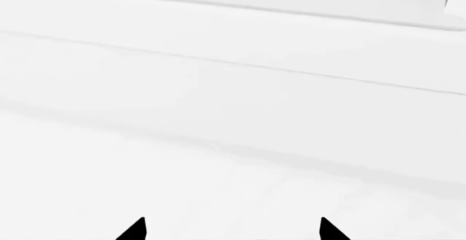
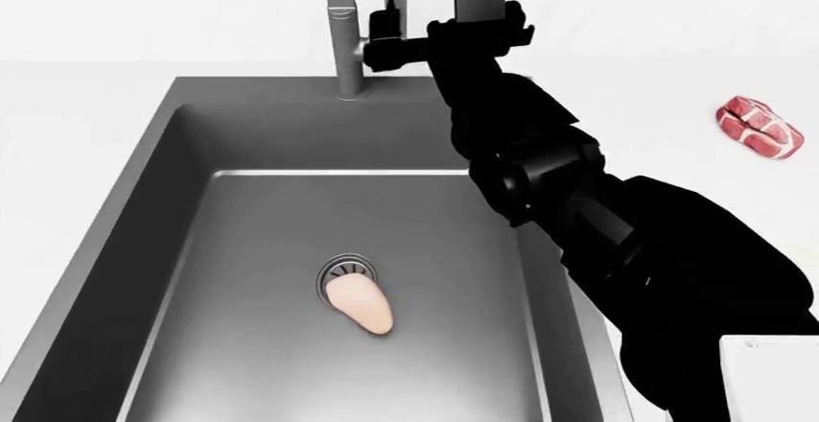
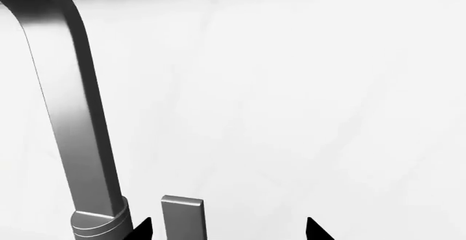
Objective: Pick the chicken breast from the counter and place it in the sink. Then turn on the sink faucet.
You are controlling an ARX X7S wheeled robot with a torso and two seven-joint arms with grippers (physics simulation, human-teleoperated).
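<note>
One half of the job looks done: the small pale pink-beige teardrop of raw chicken breast (image 2: 360, 307) lies on the floor of the large dark grey rectangular sink (image 2: 192, 249), its broad end touching the round metal drain (image 2: 345, 269). What you handle now is the tall grey metal sink faucet (image 2: 340, 38), and I judge it rigid, smooth and slick, so a glancing push may slide off. Take the small flat side lever (image 3: 183, 218), not the column. Your right gripper (image 3: 227, 230) sits at that lever: in the right wrist view its two black fingertips (image 3: 315, 229) stand apart, with the lever just inside one of them and nothing clamped. Close squarely on the flat faces or press broadside. Your left gripper (image 1: 233, 230) shows tips apart over the plain white counter (image 1: 218, 142), holding nothing. Far off to the right on the counter rests a red, white-marbled meat chunk (image 2: 759, 127); leave it
</note>
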